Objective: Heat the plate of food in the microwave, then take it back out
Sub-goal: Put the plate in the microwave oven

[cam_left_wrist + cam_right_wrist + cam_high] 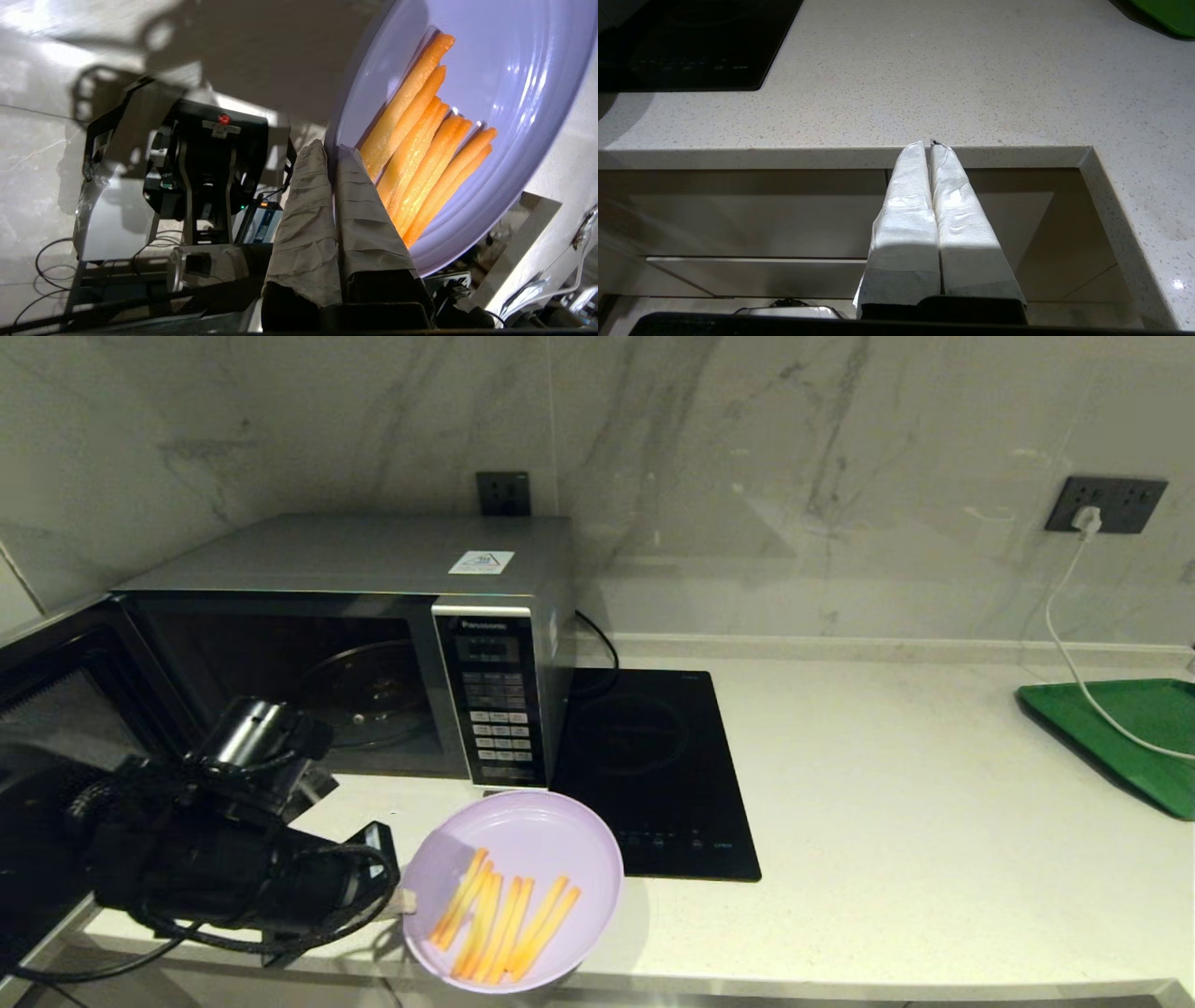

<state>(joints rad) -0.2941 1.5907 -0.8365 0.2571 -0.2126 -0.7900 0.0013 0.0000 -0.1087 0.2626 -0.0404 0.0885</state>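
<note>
Eight-odd orange fries lie on the lilac plate of food (551,831) (rim pinched between closed left fingers (359,205))

The brand name "Panasonic" is printed in light lettering at the top of the black keypad panel (495,700) of the microwave (373,644), beyond and to the right of the left gripper (401,899). A white sticker (482,562) bearing a blue triangular sign sits on the microwave's top face, its text too small to read. The keypad button legends and the markings along the near edge of the induction hob (653,770), to the right of the gripper, are likewise not legible.
</note>
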